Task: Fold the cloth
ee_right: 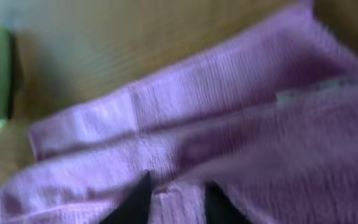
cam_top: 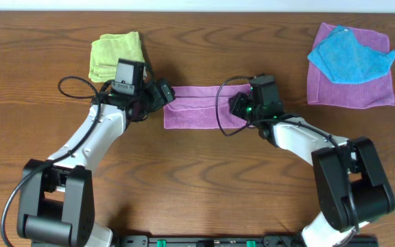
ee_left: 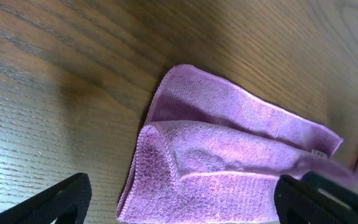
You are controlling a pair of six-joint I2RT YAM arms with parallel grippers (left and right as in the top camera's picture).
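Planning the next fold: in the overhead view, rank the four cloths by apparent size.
Largest first:
Flat purple cloth at right.
Blue cloth and centre mauve cloth: alike, its ends partly covered.
Green cloth.

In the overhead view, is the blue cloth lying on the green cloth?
No, the blue cloth lies on a purple cloth at top right, away from the green cloth.

Entry, cloth (cam_top: 194, 106): right end hidden under right gripper (ee_right: 178, 203); blurred and cropped in right wrist view.

Grained wood table (ee_left: 42, 93), slight sheen; cloth (ee_left: 229, 155) soft ribbed microfibre, matt.
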